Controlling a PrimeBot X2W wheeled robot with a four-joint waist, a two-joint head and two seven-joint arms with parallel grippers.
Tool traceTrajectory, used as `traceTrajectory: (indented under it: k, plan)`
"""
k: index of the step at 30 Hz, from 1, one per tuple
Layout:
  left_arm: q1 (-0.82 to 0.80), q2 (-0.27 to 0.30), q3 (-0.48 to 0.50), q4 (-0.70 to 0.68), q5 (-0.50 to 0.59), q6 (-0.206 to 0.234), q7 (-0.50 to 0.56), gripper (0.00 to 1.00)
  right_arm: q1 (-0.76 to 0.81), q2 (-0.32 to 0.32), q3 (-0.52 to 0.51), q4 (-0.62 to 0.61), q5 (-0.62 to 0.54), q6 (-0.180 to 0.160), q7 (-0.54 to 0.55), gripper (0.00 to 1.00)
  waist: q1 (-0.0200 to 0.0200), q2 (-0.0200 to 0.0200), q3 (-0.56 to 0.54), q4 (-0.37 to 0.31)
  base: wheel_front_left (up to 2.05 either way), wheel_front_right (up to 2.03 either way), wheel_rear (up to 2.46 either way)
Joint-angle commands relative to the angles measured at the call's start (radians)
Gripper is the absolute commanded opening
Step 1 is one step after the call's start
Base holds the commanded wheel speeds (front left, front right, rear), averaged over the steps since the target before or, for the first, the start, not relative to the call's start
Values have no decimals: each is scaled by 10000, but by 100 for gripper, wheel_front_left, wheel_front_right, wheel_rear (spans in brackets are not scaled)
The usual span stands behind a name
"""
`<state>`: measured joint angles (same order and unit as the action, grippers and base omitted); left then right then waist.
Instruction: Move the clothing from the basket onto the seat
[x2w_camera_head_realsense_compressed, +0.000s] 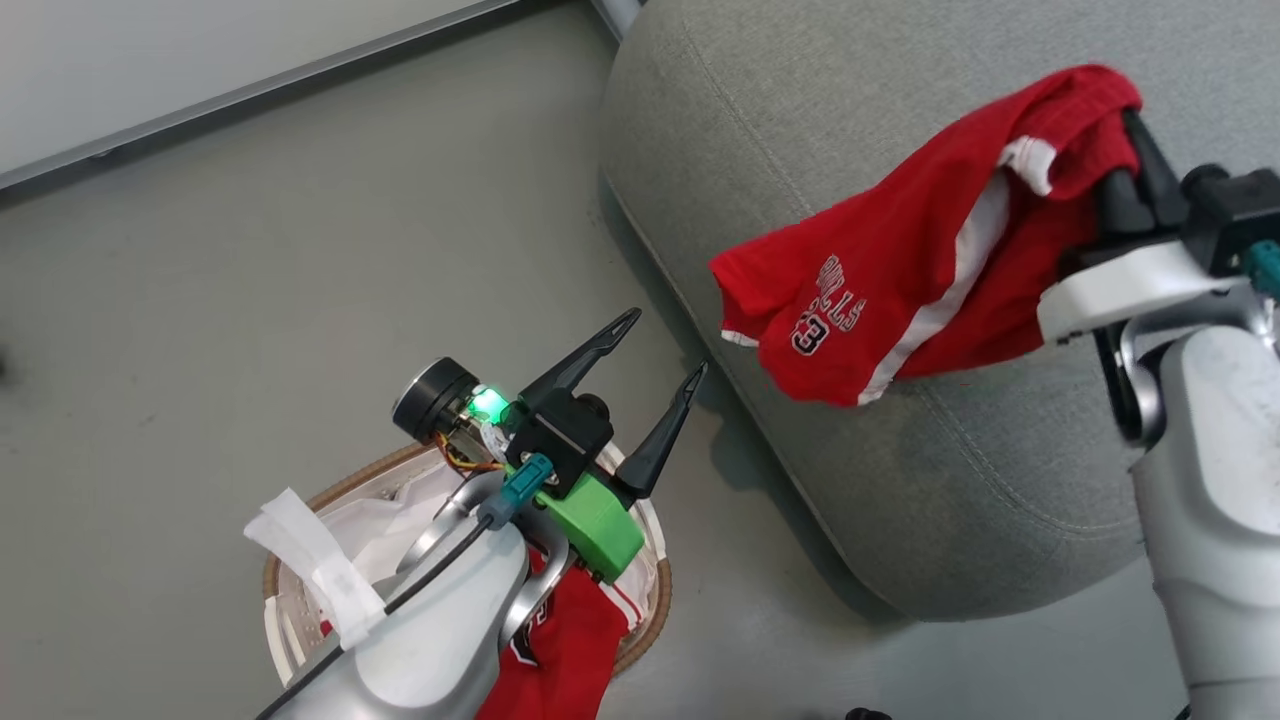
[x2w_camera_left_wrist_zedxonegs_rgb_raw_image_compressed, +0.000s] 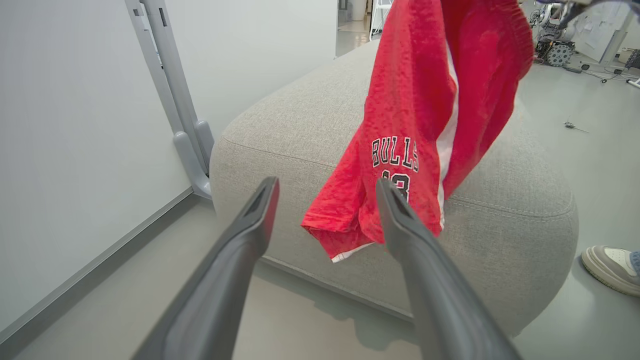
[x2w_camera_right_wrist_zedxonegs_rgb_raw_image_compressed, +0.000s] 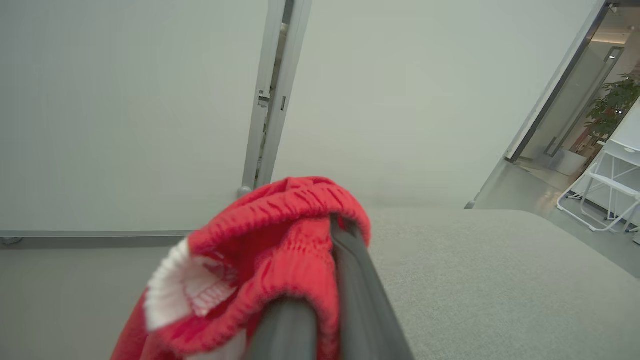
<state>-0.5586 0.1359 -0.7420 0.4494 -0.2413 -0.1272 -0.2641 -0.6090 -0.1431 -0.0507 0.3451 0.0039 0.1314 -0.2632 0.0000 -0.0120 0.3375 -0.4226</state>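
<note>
Red shorts (x2w_camera_head_realsense_compressed: 900, 270) with white stripes and lettering hang in the air over the front edge of the large grey seat (x2w_camera_head_realsense_compressed: 800, 120). My right gripper (x2w_camera_head_realsense_compressed: 1125, 120) is shut on their waistband, with the fabric bunched over its fingertips (x2w_camera_right_wrist_zedxonegs_rgb_raw_image_compressed: 345, 240). In the left wrist view the shorts (x2w_camera_left_wrist_zedxonegs_rgb_raw_image_compressed: 410, 100) dangle in front of the seat (x2w_camera_left_wrist_zedxonegs_rgb_raw_image_compressed: 300, 115). My left gripper (x2w_camera_head_realsense_compressed: 668, 343) stands open and holds nothing, just above the oval basket (x2w_camera_head_realsense_compressed: 650, 620) on the floor. A red jersey (x2w_camera_head_realsense_compressed: 560, 640) lies in the basket, partly hidden by my left arm.
The basket's white liner (x2w_camera_head_realsense_compressed: 400, 520) shows under my left wrist. A white partition wall with a grey post (x2w_camera_left_wrist_zedxonegs_rgb_raw_image_compressed: 170, 90) stands behind the seat. A person's shoe (x2w_camera_left_wrist_zedxonegs_rgb_raw_image_compressed: 610, 267) rests on the floor by the seat's right side in the left wrist view. A white folding chair (x2w_camera_right_wrist_zedxonegs_rgb_raw_image_compressed: 610, 190) stands further off.
</note>
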Motion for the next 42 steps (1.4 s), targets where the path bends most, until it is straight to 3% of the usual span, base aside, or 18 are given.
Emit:
traceTrajectory:
  k: [1,16,20,25,33,36,38,39,42]
  plan:
    - [-191,-40,-14,-77,86,-23,-5,100,-385,-237,-77,70,-143,-14,-25,0,0,120,354,503,0,0,0]
    - [-1070,-96,-115,-563,652,-39,-5,100,-5305,-3888,-1029,1625,-1712,-15,110,0,0,120,2207,2500,0,0,0]
    - [-1374,-66,-176,-764,914,-37,-5,100,-6033,-4425,-1614,2156,-1910,-14,203,0,0,120,2856,2893,0,0,0]
    - [-1705,-86,-275,-973,1098,-40,-5,100,-5879,-4513,-2348,3201,-2427,-14,153,0,0,120,3592,3256,0,0,0]
    - [-1793,-35,-371,-969,1175,-42,-5,100,-4777,-3586,-3264,4791,-3119,-15,-16,0,0,120,4061,3363,0,0,0]
    - [-1749,-8,-383,-962,1175,-43,-5,100,-4401,-3269,-3210,4816,-3281,-15,-22,0,0,120,4080,3316,0,0,0]
    - [-1696,-6,-365,-1039,1137,-44,-5,100,-4051,-3089,-3119,4402,-3193,-15,-27,45,0,120,4053,3279,0,0,0]
    - [-1653,31,-334,-1053,1112,-44,-5,100,-3792,-2988,-3058,4183,-3095,-15,-27,100,0,120,4022,3244,0,0,0]
    - [-1535,149,-242,-1041,1089,-44,-5,100,-3242,-2778,-3015,3655,-2827,-15,-29,100,0,120,3879,3137,0,0,0]
